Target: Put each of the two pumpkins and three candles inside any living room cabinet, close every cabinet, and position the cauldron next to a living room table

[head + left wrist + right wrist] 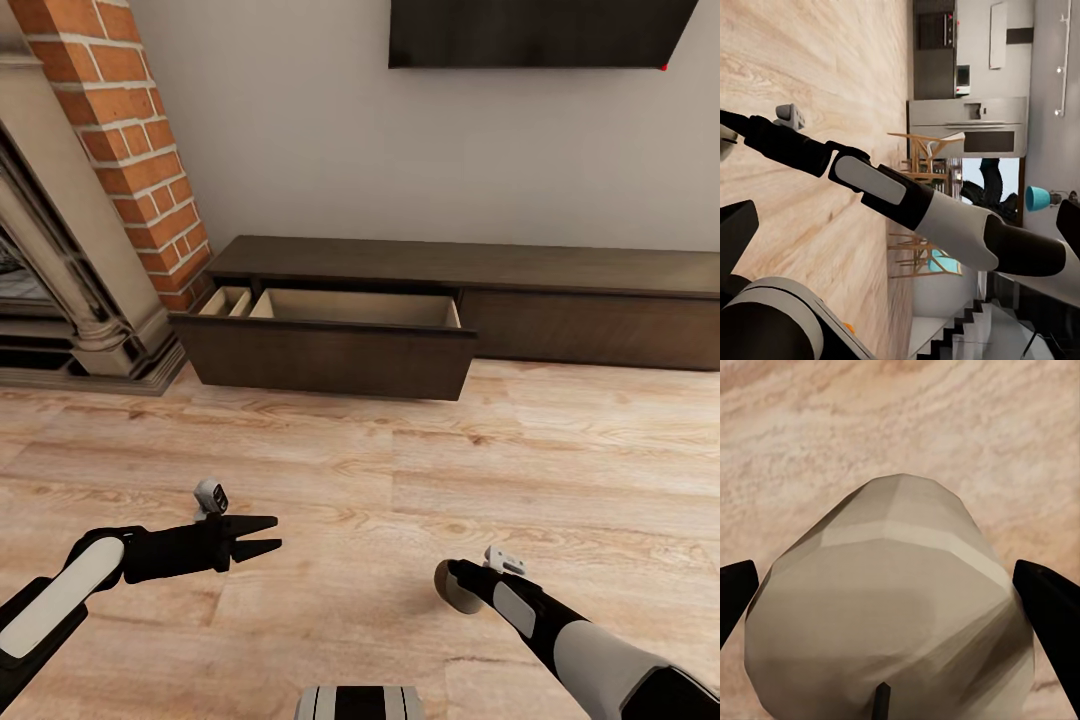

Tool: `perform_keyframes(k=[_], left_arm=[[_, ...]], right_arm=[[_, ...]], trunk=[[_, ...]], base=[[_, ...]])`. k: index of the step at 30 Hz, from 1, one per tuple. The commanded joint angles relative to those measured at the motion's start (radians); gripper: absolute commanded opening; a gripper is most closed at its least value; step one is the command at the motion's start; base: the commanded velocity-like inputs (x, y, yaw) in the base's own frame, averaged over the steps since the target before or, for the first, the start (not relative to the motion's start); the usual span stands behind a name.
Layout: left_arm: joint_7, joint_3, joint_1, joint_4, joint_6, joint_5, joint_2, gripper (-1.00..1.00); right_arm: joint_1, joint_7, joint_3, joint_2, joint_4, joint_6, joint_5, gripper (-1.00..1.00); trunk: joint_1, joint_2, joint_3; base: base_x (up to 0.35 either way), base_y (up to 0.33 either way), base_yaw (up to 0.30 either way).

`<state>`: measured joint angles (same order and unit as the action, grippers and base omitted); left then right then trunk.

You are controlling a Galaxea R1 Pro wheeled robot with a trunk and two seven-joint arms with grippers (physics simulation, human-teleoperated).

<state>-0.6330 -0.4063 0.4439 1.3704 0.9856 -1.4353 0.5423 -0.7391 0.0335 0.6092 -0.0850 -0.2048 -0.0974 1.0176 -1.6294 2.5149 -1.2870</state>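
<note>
Cabinet (440,300) drawer stands open; bare floor (420,470) before it. Brick fireplace (110,180) at left. Left gripper (262,535) parted, empty; right gripper (448,582) clamps a pale candle (889,607).

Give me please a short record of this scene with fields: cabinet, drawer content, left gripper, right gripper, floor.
cabinet: long dark brown unit against the wall, left drawer pulled out
drawer content: pale wood inside, nothing visible in the part shown
left gripper: open, empty, above the floor
right gripper: closed on a pale candle with a dark wick
floor: light wood planks
</note>
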Motion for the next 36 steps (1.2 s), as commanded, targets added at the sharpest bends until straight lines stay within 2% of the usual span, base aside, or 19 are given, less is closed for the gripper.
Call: perform_keyframes(k=[1,10,26,36], left_arm=[[-0.004,-0.002,0.001,-0.001,0.002,-0.001,0.001,1.00],[-0.004,-0.002,0.001,-0.001,0.002,-0.001,0.001,1.00],[-0.004,-0.002,0.001,-0.001,0.002,-0.001,0.001,1.00],[-0.004,-0.002,0.001,-0.001,0.002,-0.001,0.000,1.00]], right_arm=[[0.000,0.003,0.006,-0.001,-0.002,-0.004,0.006,-1.00],[0.000,0.002,0.006,-0.001,-0.002,-0.004,0.006,-1.00],[0.000,0.002,0.006,-0.001,-0.002,-0.004,0.005,-1.00],[0.000,0.002,0.006,-0.001,-0.002,-0.004,0.004,-1.00]], trunk=[[0.000,0.000,-0.001],[0.000,0.000,0.000],[0.000,0.000,0.008],[0.000,0.000,0.008]], base=[[0.000,0.000,0.000],[0.000,0.025,0.052],[0.000,0.029,0.271],[0.000,0.119,0.287]])
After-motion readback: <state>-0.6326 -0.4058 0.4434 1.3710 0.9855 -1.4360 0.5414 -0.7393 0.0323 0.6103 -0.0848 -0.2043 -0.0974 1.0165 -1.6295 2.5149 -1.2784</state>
